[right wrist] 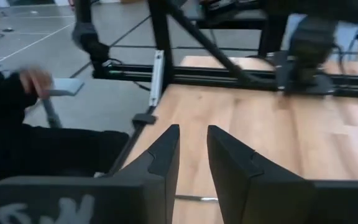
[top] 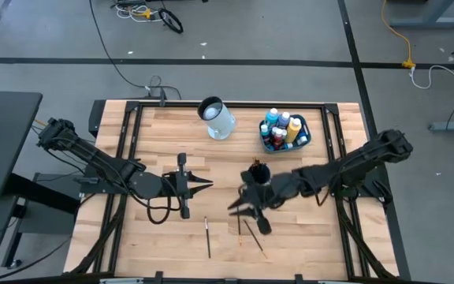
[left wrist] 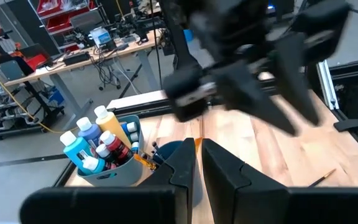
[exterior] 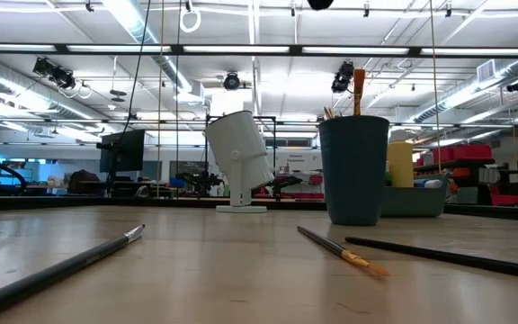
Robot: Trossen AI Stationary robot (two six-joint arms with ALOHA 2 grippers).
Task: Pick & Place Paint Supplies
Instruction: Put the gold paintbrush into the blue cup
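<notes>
Paintbrushes [top: 208,237] lie beneath right gripper [top: 241,207] (nothing gripped).

A pale wood bench [top: 172,134] stands on a grey concrete floor [top: 274,31] strewn with cables [top: 144,12]; long ceiling strip lights [exterior: 151,27] brighten an open workshop with cluttered desks [left wrist: 73,59]

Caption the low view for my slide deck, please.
Three paintbrushes lie on the wooden table before a dark blue cup holding brushes, with a tilted white jug behind.
</notes>
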